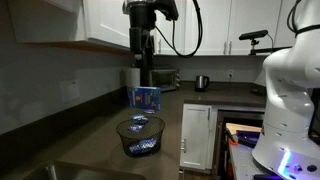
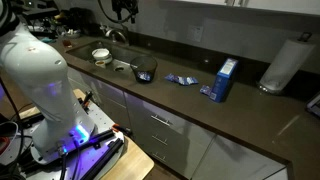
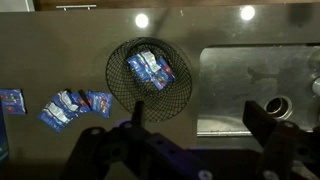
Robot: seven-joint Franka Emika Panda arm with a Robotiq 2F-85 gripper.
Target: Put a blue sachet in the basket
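The black wire-mesh basket (image 3: 150, 76) sits on the dark counter beside the sink and holds blue sachets (image 3: 152, 68). It shows in both exterior views (image 1: 140, 137) (image 2: 145, 70). More blue sachets (image 3: 75, 104) lie loose on the counter between the basket and the blue box, also seen in an exterior view (image 2: 180, 80). My gripper (image 3: 195, 118) is open and empty, raised well above the counter near the basket and sink; in an exterior view it hangs high above the basket (image 1: 143, 62).
An upright blue box (image 2: 226, 80) stands on the counter, also seen behind the basket (image 1: 145, 98). A steel sink (image 3: 255, 90) lies next to the basket. A paper towel roll (image 2: 285, 62) stands at the counter's far end. A white bowl (image 2: 101, 55) sits in the sink.
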